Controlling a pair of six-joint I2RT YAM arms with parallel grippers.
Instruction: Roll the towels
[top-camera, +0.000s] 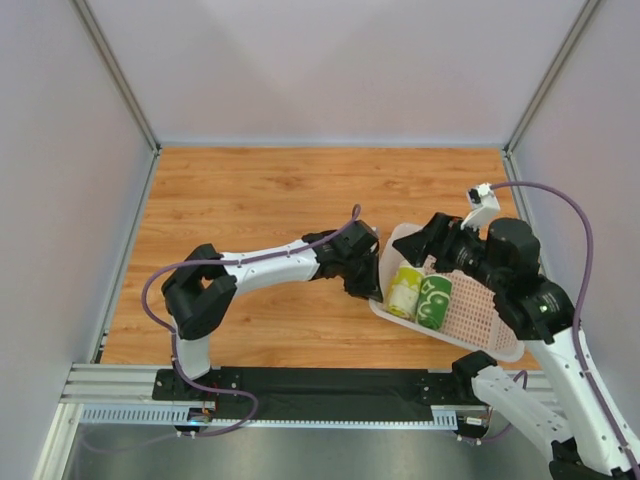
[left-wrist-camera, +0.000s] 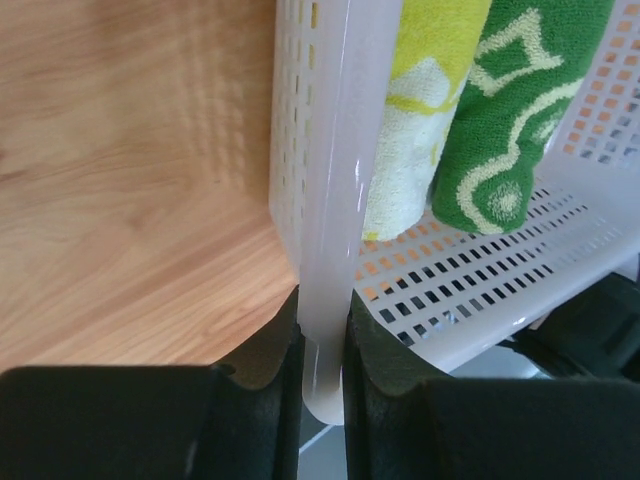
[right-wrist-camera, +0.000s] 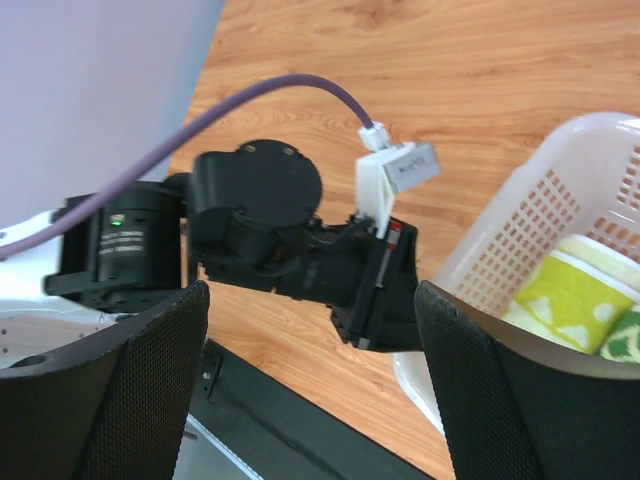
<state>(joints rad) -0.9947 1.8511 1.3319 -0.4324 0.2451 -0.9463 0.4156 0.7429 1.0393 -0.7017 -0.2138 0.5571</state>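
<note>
White perforated plastic: the basket (top-camera: 490, 322) sits on the wooden bench (top-camera: 250, 200), toward its right side.

1. Left claw (left-wrist-camera: 322, 340): at the basket's left rim, fingers closed on either side of that rim wall and clamped on it.
2. Towels: both are rolled and lie inside the basket, side by side and touching. The yellow towel (top-camera: 405, 290) is nearer the gripped rim and the green towel (top-camera: 434, 300) is on its right. Their long axes are parallel and run near to far.
3. Right claw (top-camera: 422, 240): above the basket's far end, fingers wide apart and holding nothing.

Assessment: rolling appears complete. The rolls lie rightward of the left claw, behind the wall it holds. The right claw, unobstructed above their far ends, is better placed for any further handling.
</note>
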